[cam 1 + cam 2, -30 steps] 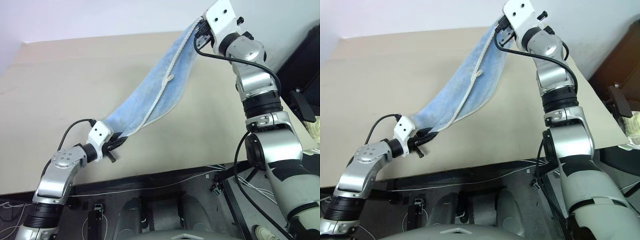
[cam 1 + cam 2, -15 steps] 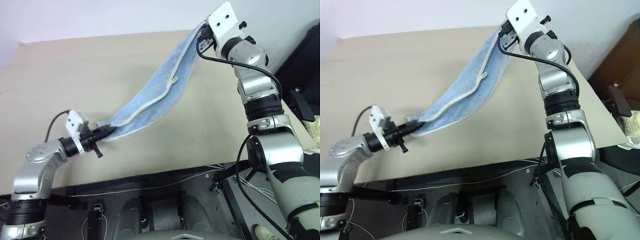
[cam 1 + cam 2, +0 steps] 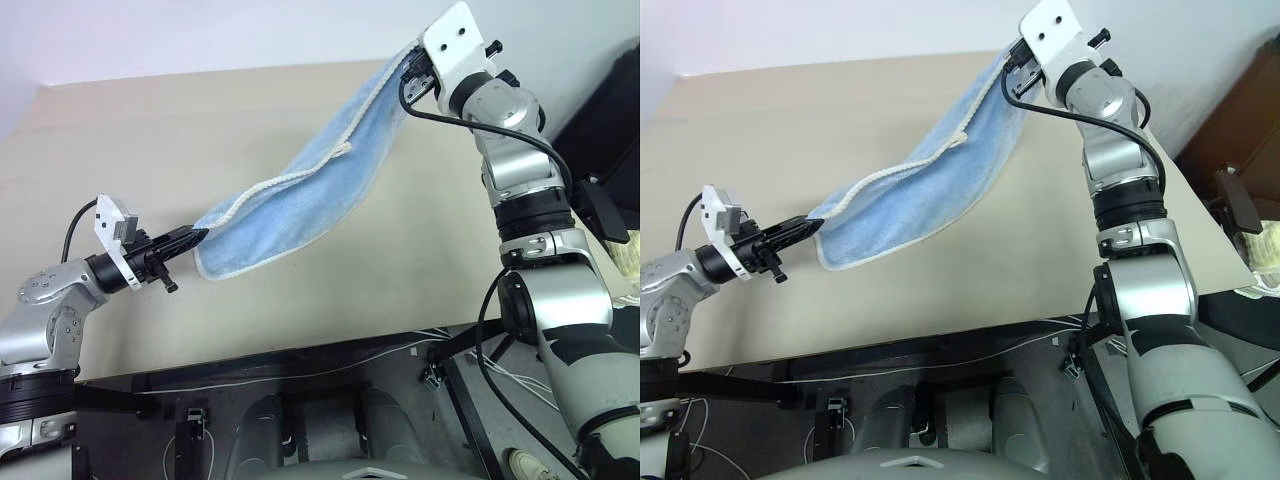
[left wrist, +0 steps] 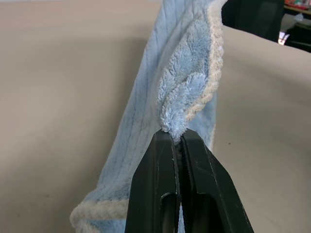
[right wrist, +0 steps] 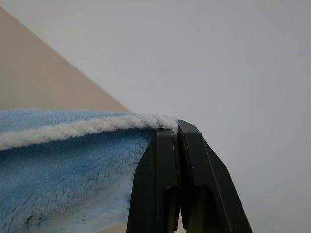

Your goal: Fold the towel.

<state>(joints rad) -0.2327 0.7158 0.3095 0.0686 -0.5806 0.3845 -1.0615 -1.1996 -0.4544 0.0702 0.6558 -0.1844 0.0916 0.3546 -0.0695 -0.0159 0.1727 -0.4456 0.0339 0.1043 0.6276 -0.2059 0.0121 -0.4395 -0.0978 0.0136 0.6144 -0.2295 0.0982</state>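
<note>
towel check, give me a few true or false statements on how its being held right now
1. The towel hangs in the air between both claws. True.
2. The left claw is open and clear of the cloth. False: it is shut on a bunched corner of the towel.
3. The right claw pinches the towel at its whitish hem. True.
4. The towel lies flat and folded on the table. False: it is lifted, stretched out and sagging above the table.
5. The right claw holds its end higher than the left claw's end. True.
</note>
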